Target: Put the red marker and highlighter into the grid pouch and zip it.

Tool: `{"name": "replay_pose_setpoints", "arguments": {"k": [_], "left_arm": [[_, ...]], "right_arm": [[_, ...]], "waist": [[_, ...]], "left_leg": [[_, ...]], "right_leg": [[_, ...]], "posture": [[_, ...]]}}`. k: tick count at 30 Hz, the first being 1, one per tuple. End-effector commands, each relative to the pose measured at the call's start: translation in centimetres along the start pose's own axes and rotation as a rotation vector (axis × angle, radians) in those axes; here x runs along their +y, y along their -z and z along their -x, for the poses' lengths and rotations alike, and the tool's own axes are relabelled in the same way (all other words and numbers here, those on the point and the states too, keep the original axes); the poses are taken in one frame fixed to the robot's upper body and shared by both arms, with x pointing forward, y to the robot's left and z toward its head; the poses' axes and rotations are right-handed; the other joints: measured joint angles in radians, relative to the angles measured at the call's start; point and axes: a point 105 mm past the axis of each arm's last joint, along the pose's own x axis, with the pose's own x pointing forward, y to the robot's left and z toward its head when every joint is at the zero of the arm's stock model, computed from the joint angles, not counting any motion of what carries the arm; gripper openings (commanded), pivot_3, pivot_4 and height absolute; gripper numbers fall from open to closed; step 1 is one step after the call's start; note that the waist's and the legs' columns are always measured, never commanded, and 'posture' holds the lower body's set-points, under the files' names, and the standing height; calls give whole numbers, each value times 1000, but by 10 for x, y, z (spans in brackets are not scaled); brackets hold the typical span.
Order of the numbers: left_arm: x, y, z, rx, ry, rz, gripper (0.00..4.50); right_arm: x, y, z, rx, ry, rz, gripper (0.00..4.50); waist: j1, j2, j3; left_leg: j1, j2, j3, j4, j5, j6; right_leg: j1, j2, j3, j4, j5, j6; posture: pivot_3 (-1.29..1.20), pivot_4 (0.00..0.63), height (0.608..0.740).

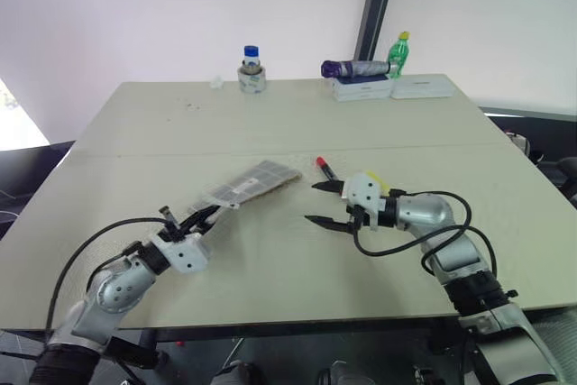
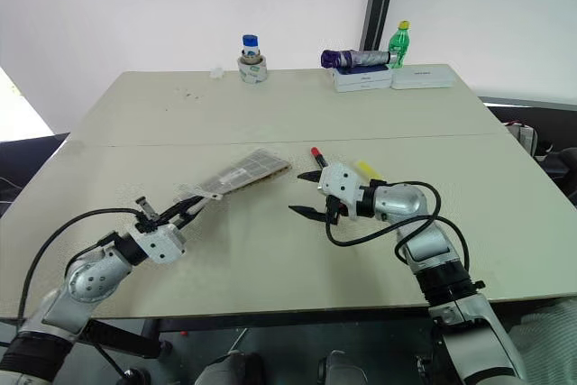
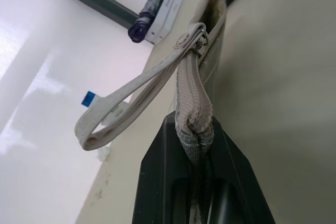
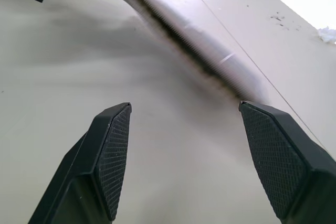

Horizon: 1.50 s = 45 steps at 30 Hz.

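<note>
The grid pouch [image 1: 257,182] is held slanted above the table left of centre, by its near end. My left gripper [image 1: 200,220] is shut on that end; the left wrist view shows its fingers [image 3: 157,171] pinching the fabric strip, with the pull cord [image 3: 121,107] looping free. The red marker [image 1: 324,168] lies on the table just right of the pouch's far end. The yellow highlighter [image 2: 368,169] lies behind my right gripper [image 1: 315,203], partly hidden by it. That gripper is open and empty, a little above the table, pointing at the pouch [image 4: 199,51].
Along the far table edge stand a blue-capped bottle on a tape roll [image 1: 251,70], a folded purple umbrella [image 1: 354,68], a green bottle [image 1: 398,52] and flat white boxes [image 1: 397,87]. A seam [image 1: 270,149] crosses the table behind the pouch.
</note>
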Motion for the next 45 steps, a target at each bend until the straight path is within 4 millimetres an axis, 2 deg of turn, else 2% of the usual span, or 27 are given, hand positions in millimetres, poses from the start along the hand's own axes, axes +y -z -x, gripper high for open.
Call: {"name": "replay_pose_setpoints", "arguments": {"k": [1,4,8,11,13,16,18,21,23,27,29,32,36,39,41,43,45], "left_arm": [[26,5,1,1,-67,-100,0],[23,3,1,-15,-19,-183,0],[21,8,1,14,41,-387,0],[15,11,5,18,67,-440,0],[16,16,10,34,49,-419,0],[12,4,7,-25,41,-392,0],[17,12,7,25,-9,-346,0],[35,21,7,84,-162,-119,0],[39,15,5,53,-207,-24,0],[35,8,2,20,-228,89,0],[37,7,3,22,-253,136,0],[32,2,3,7,-267,186,0],[28,1,4,15,-271,226,0],[25,0,3,12,-258,229,0],[24,-1,1,3,-252,235,0],[22,-3,-2,-11,-242,247,0],[21,-4,-5,-21,-236,249,0]], "right_arm": [[-2,-25,-9,-118,45,-22,3397],[2,-41,-19,-187,43,-56,3397],[5,-30,-22,-131,40,-25,3397],[5,-29,-22,-125,35,-19,3397],[3,-31,-22,-142,48,-41,3397],[2,-33,-24,-144,47,-36,3397],[3,-30,-25,-131,45,-22,3397],[-5,-29,-22,-130,80,-17,3397],[-13,-31,-17,-147,121,-47,3397],[-38,-20,1,-116,287,-92,3397],[-44,-20,12,-132,353,-149,3397],[-41,-8,38,-89,489,-196,3397],[-10,11,70,-10,564,-288,3397],[5,15,83,18,592,-350,4298],[3,21,89,61,655,-345,4453],[-12,36,101,144,782,-346,4453],[-22,40,104,169,814,-339,4453]], "waist": [[1,0,0],[2,0,0],[6,0,0],[5,0,0],[3,0,0],[2,0,0],[3,0,0],[5,0,0],[4,0,0],[4,0,0],[5,0,0],[8,-1,0],[9,-1,0],[-1,-1,0],[-3,-1,0],[-1,-1,0],[1,-1,0]], "left_leg": [[0,1,0,0,0,0],[0,1,0,0,0,0],[-1,0,0,0,0,0],[-1,0,0,0,0,1],[-1,0,0,0,-1,1],[-1,0,1,0,0,0],[-1,0,1,0,0,0],[-1,0,1,1,0,-1],[-1,0,1,1,1,-2],[-1,0,1,1,3,-5],[-1,0,1,1,3,-5],[-1,0,0,1,3,-5],[-1,-1,0,0,3,-5],[0,-1,-1,1,0,0],[1,0,-1,1,0,0],[1,0,-3,1,0,0],[1,0,-3,1,0,0]], "right_leg": [[0,-1,0,0,0,0],[0,-1,0,0,0,0],[0,-2,0,0,0,0],[0,-2,0,0,0,0],[-1,-2,0,0,0,0],[-2,-2,0,0,0,0],[-1,-2,0,0,0,0],[-1,-2,0,0,0,0],[-1,-2,0,1,0,0],[-1,-2,0,1,0,0],[0,-2,0,1,0,0],[0,-2,0,1,0,0],[1,-3,0,0,0,0],[1,-2,0,0,0,0],[1,-1,1,0,0,0],[1,-1,1,1,0,-1],[1,-1,1,1,0,-1]], "posture": [[0,150,740],[0,150,740],[0,150,740],[0,150,740],[0,150,740],[0,150,740],[0,150,740],[0,150,740],[0,150,740],[0,150,740],[0,150,740],[0,150,740],[0,150,740],[0,150,740],[0,150,740],[0,150,740],[0,150,740]]}}
